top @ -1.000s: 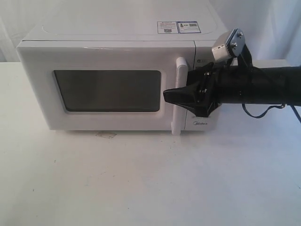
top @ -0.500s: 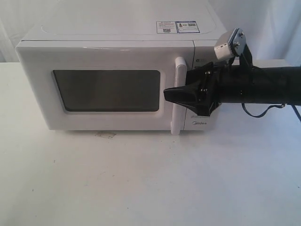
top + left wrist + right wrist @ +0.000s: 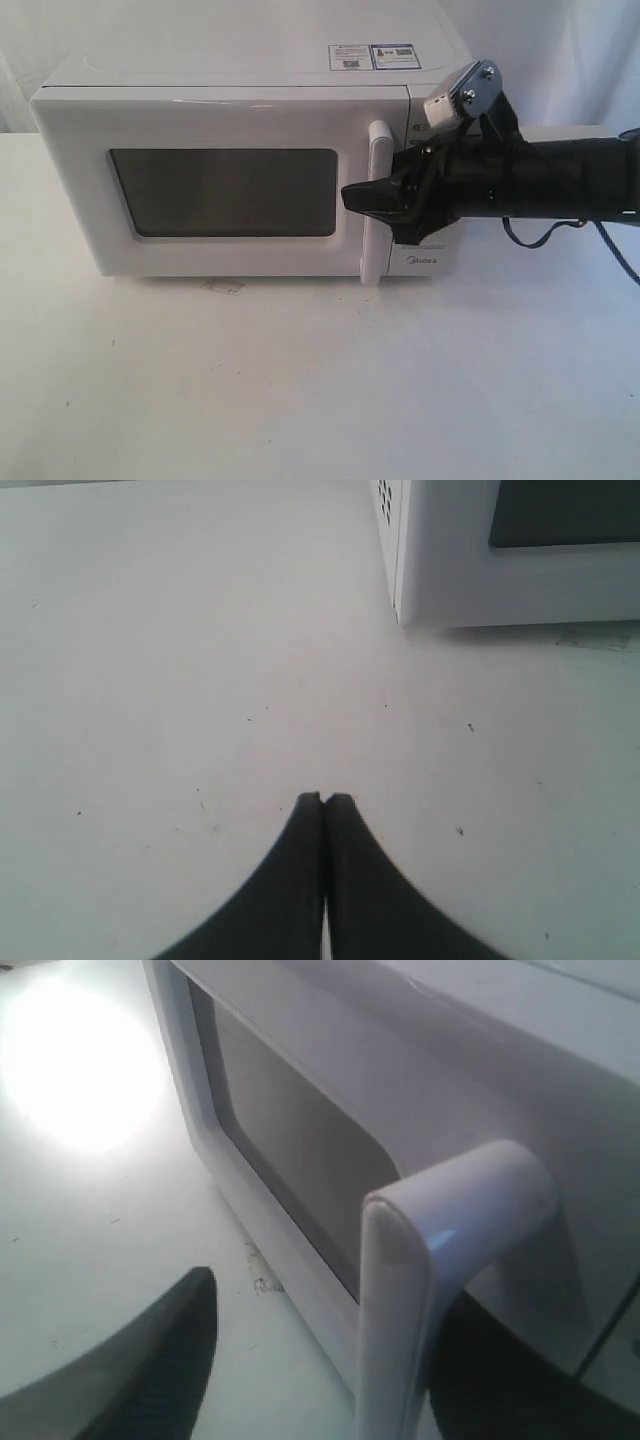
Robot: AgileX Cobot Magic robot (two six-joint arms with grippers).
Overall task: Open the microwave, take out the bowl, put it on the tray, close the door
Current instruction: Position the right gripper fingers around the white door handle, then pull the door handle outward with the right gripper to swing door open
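Microwave (image 3: 240, 80) door (image 3: 225, 195) shut, all steps left: my right tool (image 3: 352, 197) straddles its handle (image 3: 379, 140), fingers spread, unclamped; my left tool (image 3: 325, 800) is clenched on nothing.

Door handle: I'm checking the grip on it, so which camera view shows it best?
Right wrist view: the door handle is close up, the right end effector straddling it. The exterior view shows its full length, the middle hidden by that end effector. The left wrist view shows only a corner of the microwave.
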